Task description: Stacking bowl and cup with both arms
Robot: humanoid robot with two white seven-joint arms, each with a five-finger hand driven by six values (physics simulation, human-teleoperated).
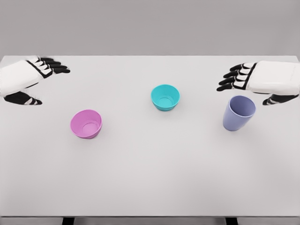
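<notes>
A pink bowl (pixel 86 124) sits upright on the white table (pixel 150 178), left of the middle. A teal bowl (pixel 165 97) stands near the centre, slightly farther back. A lavender cup (pixel 238 113) stands upright at the right. My left hand (pixel 40 79) hovers at the far left, above and left of the pink bowl, fingers spread and holding nothing. My right hand (pixel 253 84) hovers at the far right, just behind and above the lavender cup, fingers extended toward the centre, holding nothing.
The table's far edge runs across the view at the top, with a grey wall behind. Its front edge lies near the bottom of the view.
</notes>
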